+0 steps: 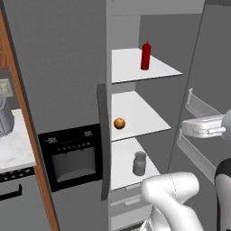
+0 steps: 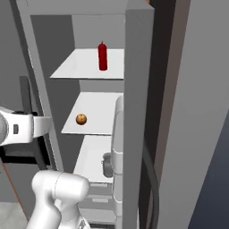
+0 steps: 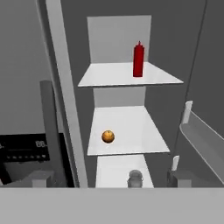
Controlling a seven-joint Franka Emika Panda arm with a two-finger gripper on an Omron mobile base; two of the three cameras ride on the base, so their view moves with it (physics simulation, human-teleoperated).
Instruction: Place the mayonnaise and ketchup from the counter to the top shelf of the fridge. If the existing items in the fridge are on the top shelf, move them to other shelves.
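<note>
Ketchup [image 3: 138,59] upright on top shelf [image 3: 109,76] — gripper [image 3: 107,178] wide open, seemingly empty.

The robot arm [image 1: 173,198] is made of smooth, rounded white shells that look like thick tubes, and they have a soft grey shading on the lower sides. Between the white segments there are dark, almost black joint rings, one of which is visible at the right edge of the left base view. The hand part [image 2: 20,127] is a flatter white block with rounded corners, with a small dark slot on its side and a thin seam line along the shell.
</note>
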